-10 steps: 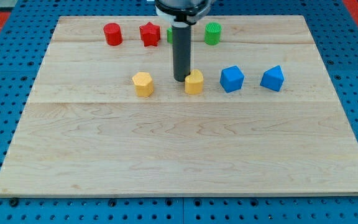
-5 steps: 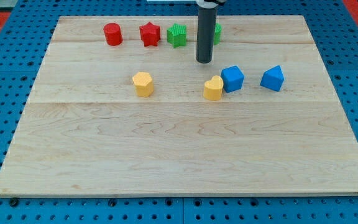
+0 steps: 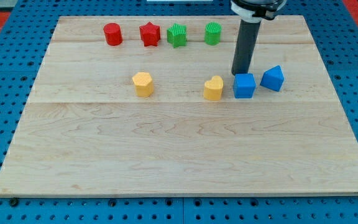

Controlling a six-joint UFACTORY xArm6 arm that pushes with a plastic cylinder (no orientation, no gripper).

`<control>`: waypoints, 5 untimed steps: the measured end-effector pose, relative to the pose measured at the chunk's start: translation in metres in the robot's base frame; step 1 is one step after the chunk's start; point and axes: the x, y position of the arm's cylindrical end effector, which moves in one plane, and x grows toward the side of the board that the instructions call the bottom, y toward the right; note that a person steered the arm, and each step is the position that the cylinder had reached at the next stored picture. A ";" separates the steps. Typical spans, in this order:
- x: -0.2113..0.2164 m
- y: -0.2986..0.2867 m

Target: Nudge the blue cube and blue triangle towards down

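Observation:
The blue cube (image 3: 244, 86) sits on the wooden board at the view's right of centre. The blue triangle (image 3: 273, 78) lies just to its right and a little higher, close to it. My tip (image 3: 240, 73) is at the cube's top edge, near its left corner, touching or nearly touching it. The dark rod rises from there to the view's top.
A yellow heart (image 3: 214, 88) lies just left of the blue cube. A yellow hexagon (image 3: 143, 83) is further left. Along the board's (image 3: 166, 155) top edge stand a red cylinder (image 3: 112, 33), red star (image 3: 150, 33), green star (image 3: 177, 35) and green cylinder (image 3: 212, 33).
My tip moved from the yellow heart, which it had pushed right, up and across to the blue cube's top edge. The cube has shifted slightly down and right.

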 end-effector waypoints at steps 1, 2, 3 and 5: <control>0.002 0.006; -0.011 0.043; 0.010 0.069; -0.025 0.069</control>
